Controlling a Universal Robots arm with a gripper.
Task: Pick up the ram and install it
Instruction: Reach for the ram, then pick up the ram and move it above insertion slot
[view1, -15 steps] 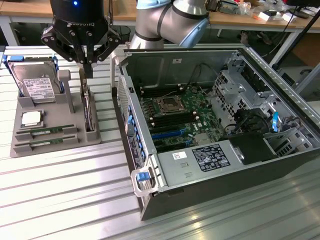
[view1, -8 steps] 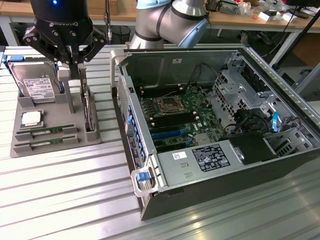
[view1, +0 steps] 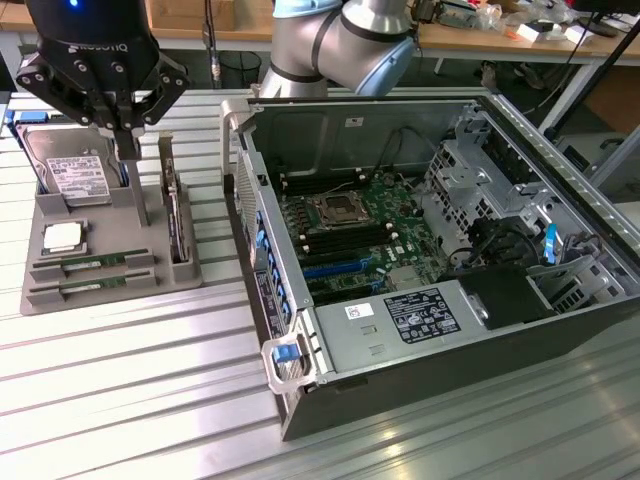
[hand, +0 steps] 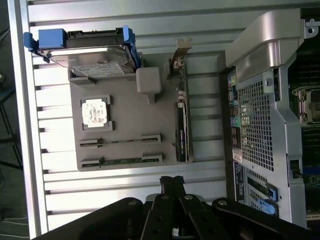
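Exterior view: tool (view1: 124, 132) pressed together, pinching nothing, hanging high over the grey holder (view1: 110, 292) on the worktop (view1: 150, 400), hard drive (view1: 72, 172) below it. The ram (view1: 92, 284) sits in the holder's front slot, second stick just behind it, well apart from the open case (view1: 450, 330).

Wrist view: tool (hand: 171, 183) tips touching, just off the holder's edge; the ram (hand: 122, 161) is the nearest stick.

My call: spread the tool before going down, centre on mid-length, pads on its long sides, come in square, lift straight to clear the end brackets.
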